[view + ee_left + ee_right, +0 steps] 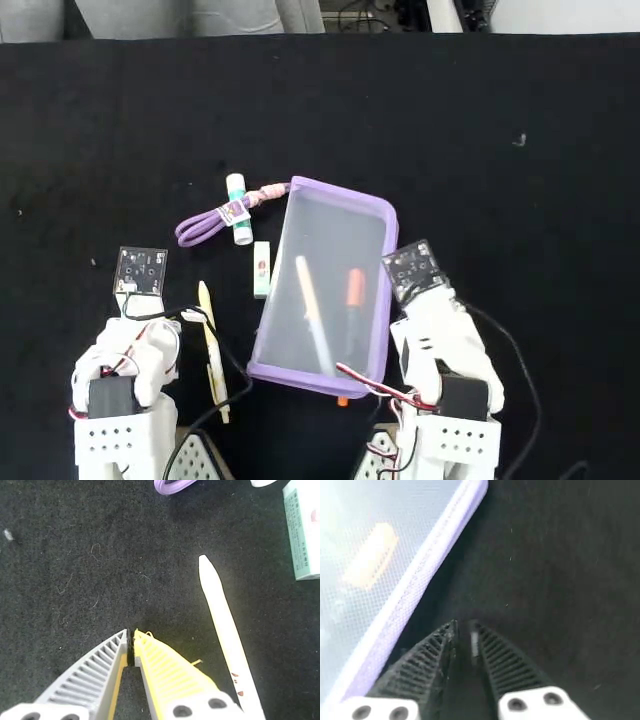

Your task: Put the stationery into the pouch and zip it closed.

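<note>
Black cloth (520, 200) was noted over the whole table.

Left gripper (132, 640): the fingers (165, 670) were recorded pressed together at the tips, with nothing between them, over bare cloth. Just beside the yellow finger a cream pen (222, 625) was seen lying flat, not touched. Small reddish marks were noted near its lower end, too small to be read. Farther out, an eraser (302, 535) in a green-and-white sleeve was seen; its print could not be made out. The loop of a purple strap (172, 485) was seen beyond.

Right gripper (464, 630): the fingers were drawn almost together with a thin slit left at the tips, and nothing was seen gripped. They were held over cloth just beside the purple edge of the pouch (420, 575). An orange blur was seen through the clear panel.

From the high view that blur was identified as an orange marker (354, 288), lying inside the pouch next to a white pen (312, 315). A glue stick (238, 208) was recorded lying across the strap, outside the pouch, with the eraser and cream pen between the pouch and the left arm (125, 370).
</note>
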